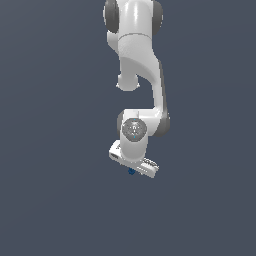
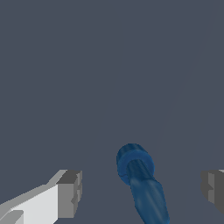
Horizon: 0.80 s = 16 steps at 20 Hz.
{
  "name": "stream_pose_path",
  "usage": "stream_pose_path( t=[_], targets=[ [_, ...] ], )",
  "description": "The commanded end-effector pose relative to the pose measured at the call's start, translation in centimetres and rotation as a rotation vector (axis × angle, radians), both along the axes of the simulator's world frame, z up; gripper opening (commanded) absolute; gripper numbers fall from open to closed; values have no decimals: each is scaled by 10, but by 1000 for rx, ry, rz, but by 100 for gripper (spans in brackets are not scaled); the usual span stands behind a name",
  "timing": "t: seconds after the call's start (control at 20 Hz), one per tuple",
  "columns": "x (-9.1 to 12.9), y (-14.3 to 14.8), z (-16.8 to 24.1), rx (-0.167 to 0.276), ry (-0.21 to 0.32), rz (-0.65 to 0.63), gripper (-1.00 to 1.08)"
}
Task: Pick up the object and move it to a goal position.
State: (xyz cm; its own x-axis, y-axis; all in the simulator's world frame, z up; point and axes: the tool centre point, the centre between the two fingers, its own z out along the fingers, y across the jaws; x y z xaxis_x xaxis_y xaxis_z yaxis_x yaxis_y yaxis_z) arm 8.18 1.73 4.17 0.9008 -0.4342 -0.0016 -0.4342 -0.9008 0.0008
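Plain grey bg, fingers point(image 2: 142, 192) apart, blue object point(image 2: 141, 181) btwn

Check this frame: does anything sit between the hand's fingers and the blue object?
Nothing visible does. In the wrist view the blue object lies in the gap between the two fingers, which stand wide apart with only bare grey floor around it. In the exterior view the hand sits right over the object. No goal marker shows.
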Motion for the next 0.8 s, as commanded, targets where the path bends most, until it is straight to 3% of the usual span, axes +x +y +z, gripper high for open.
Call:
stream_pose_path(
  t=[0.0, 0.75],
  targets=[
    [1, 0, 1, 0, -2, 0, -100],
    [-2, 4, 2, 0, -2, 0, -100]
  ],
)
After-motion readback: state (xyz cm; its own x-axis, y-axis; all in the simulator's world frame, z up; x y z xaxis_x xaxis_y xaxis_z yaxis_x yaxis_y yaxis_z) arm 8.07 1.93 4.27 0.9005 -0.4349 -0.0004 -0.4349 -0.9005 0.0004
